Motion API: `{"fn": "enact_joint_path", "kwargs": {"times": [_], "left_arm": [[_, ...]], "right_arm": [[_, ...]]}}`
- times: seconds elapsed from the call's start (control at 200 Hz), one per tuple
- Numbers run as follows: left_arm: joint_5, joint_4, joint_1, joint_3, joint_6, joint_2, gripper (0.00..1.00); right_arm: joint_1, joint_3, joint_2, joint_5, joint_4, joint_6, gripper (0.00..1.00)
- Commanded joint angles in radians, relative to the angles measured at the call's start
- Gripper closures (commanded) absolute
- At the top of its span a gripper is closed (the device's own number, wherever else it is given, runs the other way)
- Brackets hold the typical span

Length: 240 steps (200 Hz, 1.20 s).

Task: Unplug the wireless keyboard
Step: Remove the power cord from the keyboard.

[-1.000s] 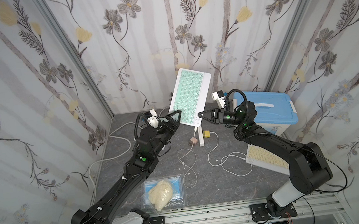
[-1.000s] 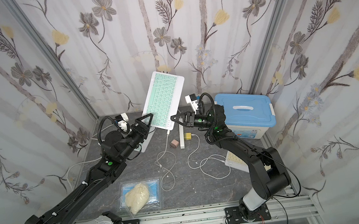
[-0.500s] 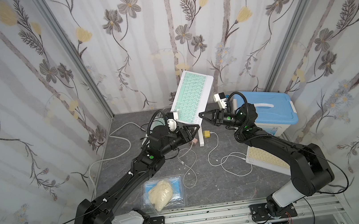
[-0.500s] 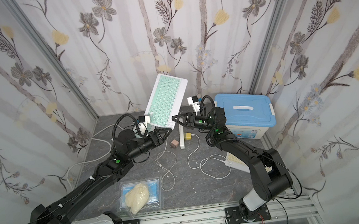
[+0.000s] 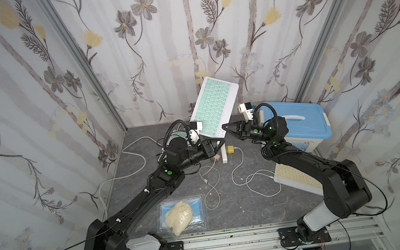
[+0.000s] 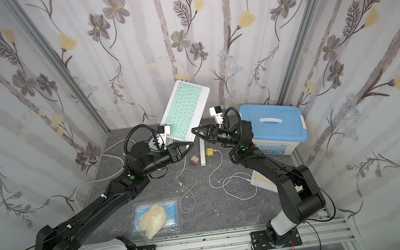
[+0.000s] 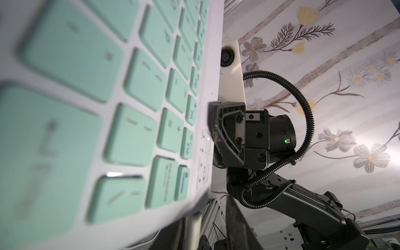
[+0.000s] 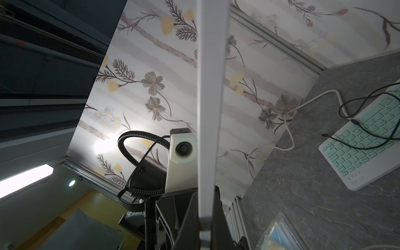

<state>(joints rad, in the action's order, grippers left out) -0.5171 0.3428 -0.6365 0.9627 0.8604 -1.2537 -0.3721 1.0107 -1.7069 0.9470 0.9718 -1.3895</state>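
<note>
Keyboard [image 5: 213, 108], mint-keyed, hangs tilted above the tabletop [image 5: 243, 211], its lower end clamped in the right pincer [image 5: 224, 127]. Left pincer [image 5: 219, 144] sits just under that end; slightly apart; whether closing, I cannot tell.

Both top views hang high above the front of the cell, looking steeply down toward the back wall over the whole grey stone-patterned tabletop [image 5: 243, 211] and the floral-papered walls [image 6: 31, 73]. The left wrist view sits close to the white keyboard with mint-green keys [image 7: 138, 86], which blurs across most of it, and faces the right arm's white wrist-camera housing [image 7: 230, 62]. The right wrist view looks along that keyboard's thin edge at the left arm's white wrist-camera housing [image 8: 183, 149]; its corner of tabletop is shared with both top views.
</note>
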Motion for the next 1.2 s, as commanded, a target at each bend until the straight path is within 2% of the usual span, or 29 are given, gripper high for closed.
{"fn": "enact_joint_path", "kwargs": {"times": [0.0,0.23,0.415,0.475,0.789,0.934,1.194], "left_arm": [[-0.028,0.042,0.013,0.014,-0.010,0.021,0.68],[-0.077,0.066,0.050,0.022,0.027,0.004,0.78],[-0.087,0.074,0.051,0.023,0.029,0.000,0.92],[-0.090,0.076,0.051,0.025,0.026,0.000,1.00],[-0.149,0.082,0.049,0.032,0.002,-0.001,1.00],[-0.212,0.066,0.049,0.016,-0.002,-0.030,1.00],[-0.284,-0.079,0.082,0.011,-0.057,-0.009,1.00]], "right_arm": [[0.000,0.009,-0.004,-0.008,0.094,-0.012,1.00],[0.002,0.017,-0.013,-0.006,0.096,-0.020,1.00],[0.001,0.019,-0.022,-0.005,0.108,-0.032,1.00],[0.002,0.019,-0.023,-0.008,0.116,-0.041,1.00],[0.005,-0.002,-0.039,-0.052,0.225,-0.106,1.00],[0.026,0.025,-0.055,-0.057,0.249,-0.128,1.00],[0.077,0.040,-0.053,-0.064,0.227,-0.102,1.00]]}}
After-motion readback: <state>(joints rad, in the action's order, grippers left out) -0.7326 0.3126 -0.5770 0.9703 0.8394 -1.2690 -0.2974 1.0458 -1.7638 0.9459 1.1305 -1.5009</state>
